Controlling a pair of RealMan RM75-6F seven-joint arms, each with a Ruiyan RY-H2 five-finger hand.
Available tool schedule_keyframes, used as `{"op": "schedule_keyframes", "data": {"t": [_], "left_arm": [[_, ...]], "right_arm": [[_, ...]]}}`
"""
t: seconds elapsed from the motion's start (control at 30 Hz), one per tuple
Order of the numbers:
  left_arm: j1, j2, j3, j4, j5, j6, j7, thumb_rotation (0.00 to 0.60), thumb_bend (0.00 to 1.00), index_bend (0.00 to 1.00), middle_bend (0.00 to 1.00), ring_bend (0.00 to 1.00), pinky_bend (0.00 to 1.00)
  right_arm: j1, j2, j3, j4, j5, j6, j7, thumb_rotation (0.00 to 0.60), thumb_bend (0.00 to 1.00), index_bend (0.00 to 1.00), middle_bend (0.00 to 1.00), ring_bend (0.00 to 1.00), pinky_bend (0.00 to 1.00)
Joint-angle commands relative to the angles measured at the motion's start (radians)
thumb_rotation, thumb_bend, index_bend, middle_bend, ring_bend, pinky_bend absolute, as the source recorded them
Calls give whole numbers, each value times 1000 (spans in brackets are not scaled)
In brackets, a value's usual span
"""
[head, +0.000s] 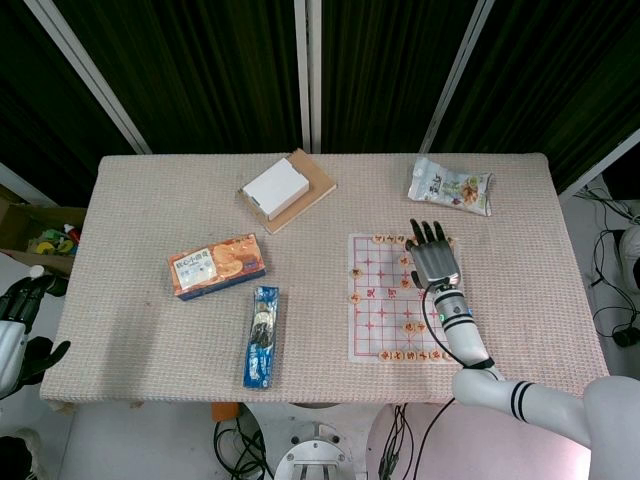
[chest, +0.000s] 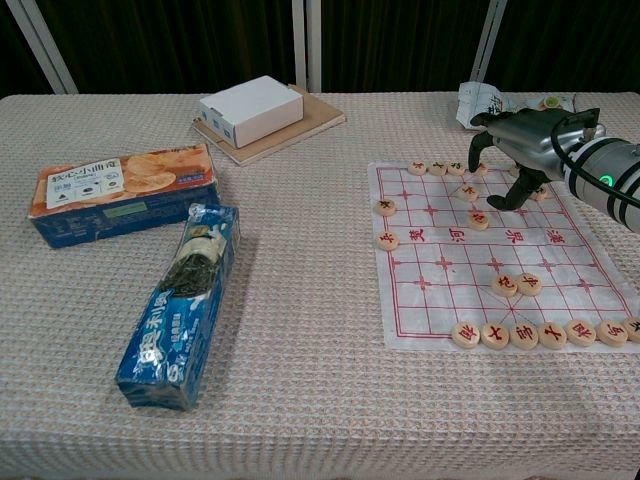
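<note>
— Where's the right hand (chest: 515, 150) just now?

— Over the far right corner of the chess sheet (head: 378, 318), palm down, fingers apart and pointing at the pieces under it. From the chest view the fingertips (chest: 497, 203) hang just above a disc (chest: 467, 192) in the upper rows. I can't see anything pinched between them; it looks empty to me.

— And the other hand?

— The left hand (head: 18, 300) is well off the table's left edge, raised higher than the tabletop, fingers loosely spread, holding nothing as far as I can make out.

— What worries you?

— The discs up there sit close together: a row along the top edge (chest: 437, 169), two more just below. Spread fingers coming down among them could nudge a neighbour off its crossing. The sheet also looks thin and lies loose on the woven cloth, so a dragging fingertip might wrinkle it and shift every piece, including the row near the front (chest: 523, 335).

— Anything else nearby?

— A snack bag (head: 451, 187) just beyond the board; the wrist could brush it. The biscuit box (head: 216, 266), blue packet (head: 262, 336) and white box (head: 274, 188) are well clear.
</note>
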Motion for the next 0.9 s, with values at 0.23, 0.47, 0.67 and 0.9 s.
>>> {"op": "schedule_keyframes", "data": {"t": [0.23,0.47,0.67,0.9], "left_arm": [[-3,1,-1,1,-3,-8,-3,600,204,82,118,91,224],[-6,1,0,-1,-10,-19,2,600,204,82,119,91,224],[-6,3,0,-3,-13,-21,0,600,204,82,118,91,224],[-8,5,-1,-3,-15,-24,-5,600,204,82,119,91,224]], "right_arm": [[6,-14,-3,33,-5,-17,25,600,292,368,33,0,0],[11,-28,-6,55,-22,-19,37,600,292,383,35,0,0],[19,-40,-1,82,-34,-31,58,600,297,393,40,0,0],[27,-52,-2,115,-40,-47,64,600,296,399,42,0,0]]}}
